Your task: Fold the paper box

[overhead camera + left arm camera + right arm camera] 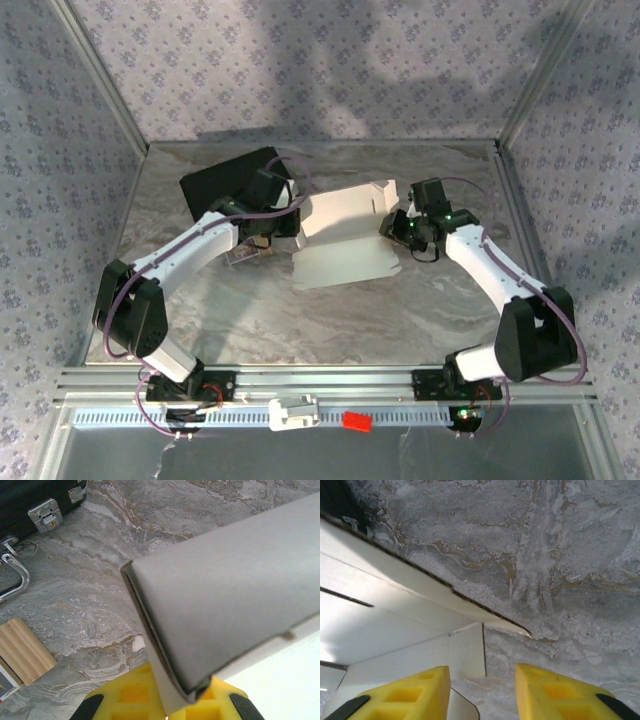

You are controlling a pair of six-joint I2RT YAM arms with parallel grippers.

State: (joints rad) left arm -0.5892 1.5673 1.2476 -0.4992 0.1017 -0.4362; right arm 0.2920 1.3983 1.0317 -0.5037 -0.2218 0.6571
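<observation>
On the marbled surface (300, 320), the partly folded white box (345, 240) is lying near the middle, between the two arms. A black case (225, 180) is resting at the far left, behind the left arm. The left fingers (132, 692) are clamping closed on a folded edge at the box's left side, the right fingers (427, 687) are standing open at its right side with a flap just beside one of them and nothing gripped, and a small wooden block (22, 647) is lying near the case.
</observation>
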